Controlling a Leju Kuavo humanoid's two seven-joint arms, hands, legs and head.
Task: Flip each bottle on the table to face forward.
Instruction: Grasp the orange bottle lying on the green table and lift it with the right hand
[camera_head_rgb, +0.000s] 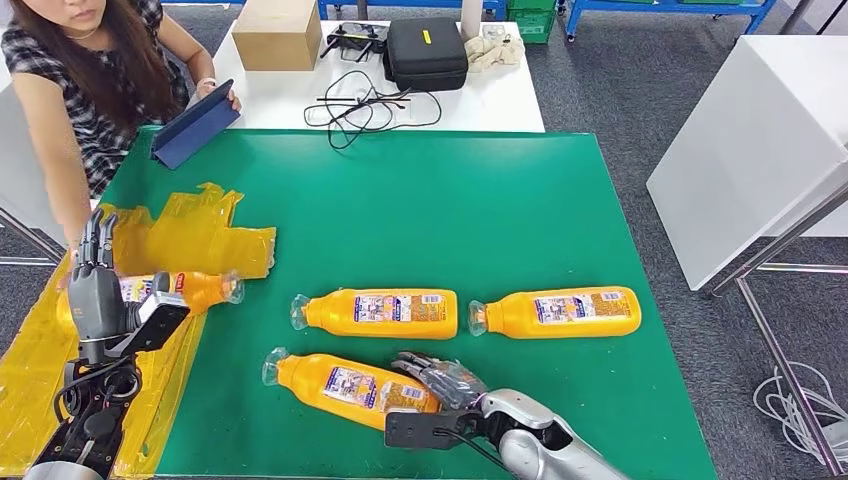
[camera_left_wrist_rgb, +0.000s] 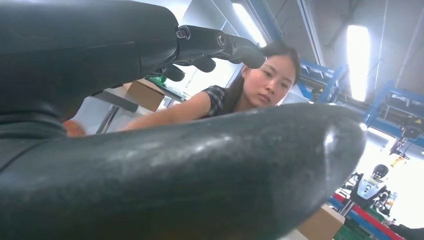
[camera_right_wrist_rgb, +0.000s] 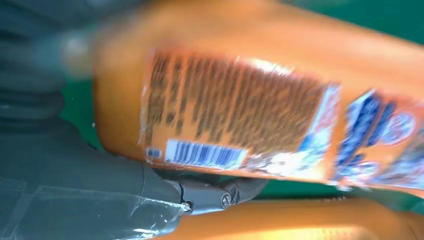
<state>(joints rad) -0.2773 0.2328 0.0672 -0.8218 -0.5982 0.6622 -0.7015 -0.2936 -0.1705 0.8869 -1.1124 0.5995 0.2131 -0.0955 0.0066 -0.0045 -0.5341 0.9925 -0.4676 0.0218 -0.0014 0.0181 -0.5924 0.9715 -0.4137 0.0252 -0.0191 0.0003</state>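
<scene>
Several orange bottles lie on their sides on the green mat (camera_head_rgb: 430, 210). My right hand (camera_head_rgb: 445, 382) grips the base end of the front bottle (camera_head_rgb: 340, 383), whose cap points left. In the right wrist view that bottle (camera_right_wrist_rgb: 250, 100) is blurred, its barcode label facing the camera, with my fingers (camera_right_wrist_rgb: 150, 190) under it. A middle bottle (camera_head_rgb: 385, 313) and a right bottle (camera_head_rgb: 560, 312) lie behind it. A fourth bottle (camera_head_rgb: 195, 288) lies at the left on yellow plastic, partly behind my left hand (camera_head_rgb: 95, 290). That hand (camera_left_wrist_rgb: 150, 165) is raised, fingers (camera_left_wrist_rgb: 220, 45) straight and empty.
Crumpled yellow plastic sheet (camera_head_rgb: 200, 235) covers the mat's left edge. A person (camera_head_rgb: 90, 90) sits at the back left, one arm reaching down beside my left hand, near a blue tablet (camera_head_rgb: 195, 125). A cardboard box (camera_head_rgb: 277, 35), black case (camera_head_rgb: 427, 52) and cables (camera_head_rgb: 365, 105) lie on the white table behind.
</scene>
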